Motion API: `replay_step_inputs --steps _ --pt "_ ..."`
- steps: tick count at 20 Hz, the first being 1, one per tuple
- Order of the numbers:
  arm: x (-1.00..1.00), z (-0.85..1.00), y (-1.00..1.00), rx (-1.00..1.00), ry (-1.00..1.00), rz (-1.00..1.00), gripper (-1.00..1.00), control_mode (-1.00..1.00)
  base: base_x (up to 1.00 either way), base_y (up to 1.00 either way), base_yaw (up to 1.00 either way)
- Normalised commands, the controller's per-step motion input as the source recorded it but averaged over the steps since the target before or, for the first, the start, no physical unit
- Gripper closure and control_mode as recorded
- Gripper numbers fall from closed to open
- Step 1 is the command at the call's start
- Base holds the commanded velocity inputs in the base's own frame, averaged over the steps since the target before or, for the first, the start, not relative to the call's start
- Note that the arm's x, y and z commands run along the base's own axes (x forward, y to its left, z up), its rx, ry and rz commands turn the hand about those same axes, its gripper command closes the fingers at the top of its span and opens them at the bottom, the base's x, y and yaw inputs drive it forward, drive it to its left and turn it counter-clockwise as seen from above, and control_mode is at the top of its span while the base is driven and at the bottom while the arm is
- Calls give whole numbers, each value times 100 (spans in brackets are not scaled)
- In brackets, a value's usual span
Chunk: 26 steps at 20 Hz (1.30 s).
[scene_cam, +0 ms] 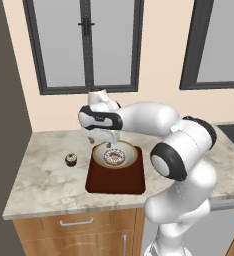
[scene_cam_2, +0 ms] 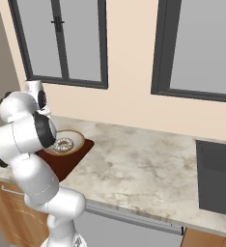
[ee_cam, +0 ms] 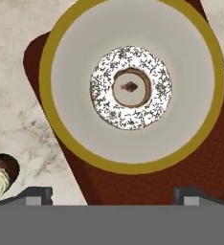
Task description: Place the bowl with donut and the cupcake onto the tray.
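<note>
Above the bowl [ee_cam: 133, 81] your jaws hang spread wide and empty, their two dark tips low in the hand view, the left one over the bench beside the tray, the right one over the tray. The gripper [scene_cam: 105, 140] sits just over the bowl's far rim in the left base view. The donut [ee_cam: 131, 87] lies centred in the bowl, and the bowl rests on the tray [ee_cam: 200, 162], toward its far end, so that half of the job reads as done.

The cupcake [scene_cam: 71, 159] stands on the bench [scene_cam: 44, 170] just beside the tray's left edge, apart from it. That is your step in hand, by my judgement.

Lift clear of the bowl rim first, then carry the hand sideways to the cupcake. Centre the jaws over it before you descend; it is far smaller than the bowl, so a small offset could tip it. Close gently on the dark base rather than the soft top. Aim for the bare tray strip in front of the bowl.
</note>
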Motion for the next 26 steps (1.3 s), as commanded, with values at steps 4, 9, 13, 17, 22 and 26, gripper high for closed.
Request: replay_step_inputs --steps 4,9,13,17,22,26 --pt "0 -11 76 0 1 18 -100 -100 0 0 0" --pt "3 -17 49 0 0 23 -100 -100 0 0 0" --pt "2 -8 11 0 -16 28 -100 -100 0 0 0" --pt "8 0 12 3 -5 40 -100 -100 0 0 0" --pt "18 0 2 24 1 34 -100 -100 0 0 0" --pt "33 -9 0 17 0 18 -100 -100 0 0 0"
